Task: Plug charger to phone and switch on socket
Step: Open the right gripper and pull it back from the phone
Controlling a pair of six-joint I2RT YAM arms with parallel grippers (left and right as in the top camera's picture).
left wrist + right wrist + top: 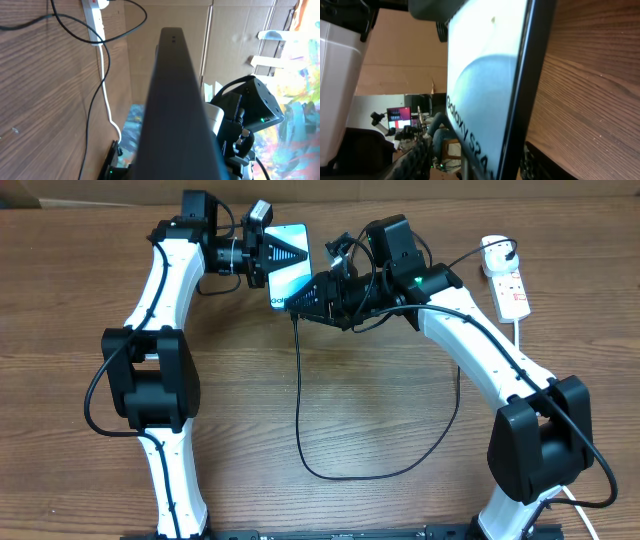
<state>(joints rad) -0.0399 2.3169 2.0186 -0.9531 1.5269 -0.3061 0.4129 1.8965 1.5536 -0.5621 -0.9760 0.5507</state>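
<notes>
We are clamping the phone point(290, 282) in the left gripper point(295, 250), jaws closed tight on it. The right gripper point(298, 301) is hovering at the phone's lower end, jaws apart. The socket point(510, 285) is lying well right of the phone. The charger point(298, 400) is trailing below the phone; retreating could snag it and tug it loose.

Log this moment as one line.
left fingers: shut on phone, tilted | right fingers: open at phone's lower edge | charger: cable reaches that edge, seating unclear | socket: untouched
</notes>
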